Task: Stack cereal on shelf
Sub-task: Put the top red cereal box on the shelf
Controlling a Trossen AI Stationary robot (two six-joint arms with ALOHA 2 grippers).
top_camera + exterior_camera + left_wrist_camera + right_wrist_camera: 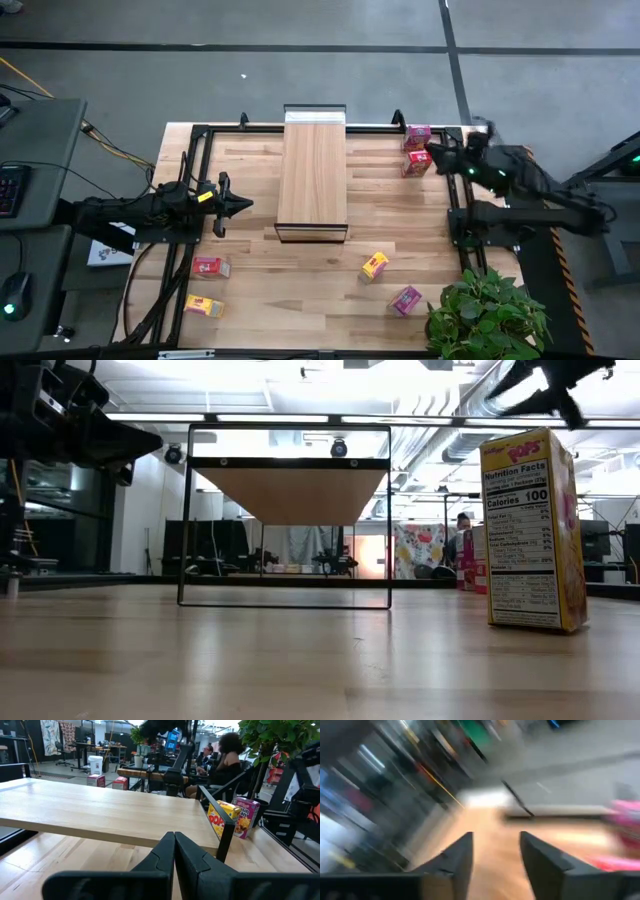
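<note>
The shelf stands mid-table on its dark frame, and its wood-grain top also fills the left wrist view. The cereal boxes are scattered. A magenta box and a red box sit at the far right. A yellow box and a magenta box lie near right. A red box and a yellow box lie near left. My left gripper is shut, left of the shelf. My right gripper is open beside the far-right boxes, with nothing between its fingers.
A potted plant crowds the near right corner. Dark frame rails run along the table's edges. In the low view the yellow box stands upright close by, right of the shelf. A person sits beyond the table.
</note>
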